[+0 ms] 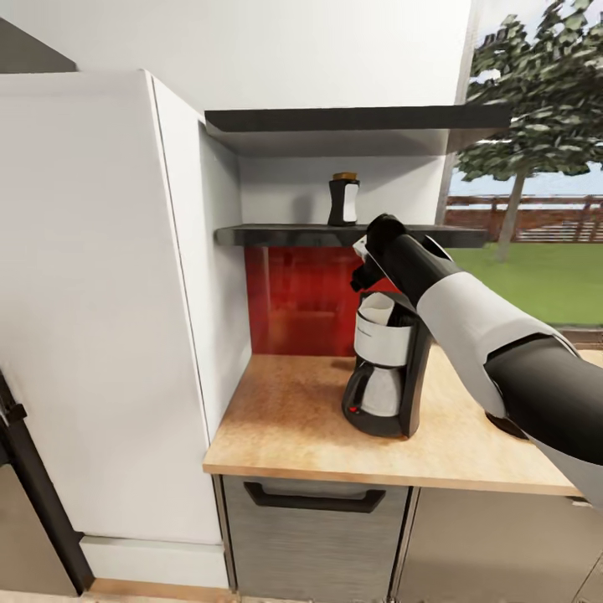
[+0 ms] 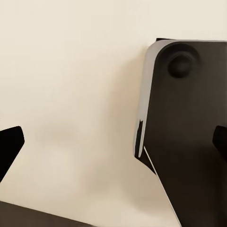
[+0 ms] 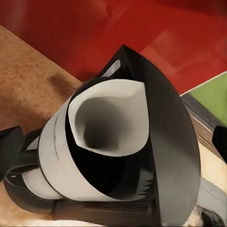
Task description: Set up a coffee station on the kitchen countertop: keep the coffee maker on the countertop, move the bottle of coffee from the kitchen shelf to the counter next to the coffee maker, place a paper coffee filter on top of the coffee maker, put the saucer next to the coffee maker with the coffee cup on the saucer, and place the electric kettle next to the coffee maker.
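Atop the coffee maker (image 3: pixel 142 156), apparently seated, rests the paper coffee filter (image 3: pixel 111 118).

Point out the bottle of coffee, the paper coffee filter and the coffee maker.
bottle of coffee (image 1: pixel 343 203), head view, its side.
paper coffee filter (image 3: pixel 111 120), right wrist view, inside the cone.
coffee maker (image 1: pixel 383 343), head view, silver front panel.

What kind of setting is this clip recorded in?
Most likely a simulated home kitchen: a wood-toned countertop over grey cabinet fronts carries a coffee maker, a red backsplash sits under a dark wall shelf holding a bottle of coffee, and a window shows lawn.
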